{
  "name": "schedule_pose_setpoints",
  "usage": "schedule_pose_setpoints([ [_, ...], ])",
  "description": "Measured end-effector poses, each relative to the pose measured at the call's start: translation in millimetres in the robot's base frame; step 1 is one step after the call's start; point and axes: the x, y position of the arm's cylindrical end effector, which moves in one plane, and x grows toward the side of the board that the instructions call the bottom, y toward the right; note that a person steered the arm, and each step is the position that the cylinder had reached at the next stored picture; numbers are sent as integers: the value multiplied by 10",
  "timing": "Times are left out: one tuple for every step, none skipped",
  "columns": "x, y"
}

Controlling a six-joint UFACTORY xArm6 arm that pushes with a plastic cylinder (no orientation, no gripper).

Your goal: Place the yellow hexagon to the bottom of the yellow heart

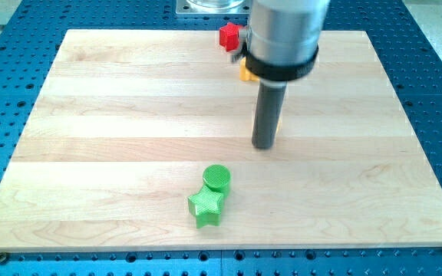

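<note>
A pale wooden table [129, 115] is lying on a blue perforated base [6, 92] that is showing around it on every side. The arm's wide grey housing [286, 34] is coming down from the view's top, just right of centre, and a dark rod [267, 115] is hanging straight down from it. My tip [264, 146] is resting on the table near the middle, slightly toward the view's right. There are no jaws on this arm, so nothing is being held; the rod simply ends in the bare tip.

A yellow block [245, 73] is peeking out at the left edge of the housing, and a thin orange-yellow sliver [279, 126] is showing along the right side of the rod. Both are mostly hidden, so I cannot tell which is the hexagon and which is the heart, nor whether the tip is touching either. A red block [229, 36] is sitting near the top edge of the table, just left of the housing.

Toward the view's bottom, well apart from the tip, a green cylinder [216, 178] is touching a green star [206, 207] lying just below it and slightly left.
</note>
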Motion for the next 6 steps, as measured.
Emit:
schedule_pose_setpoints([
  [116, 193],
  [-296, 302],
  [-556, 67],
  [-253, 28],
  [-98, -301],
  [-297, -406],
])
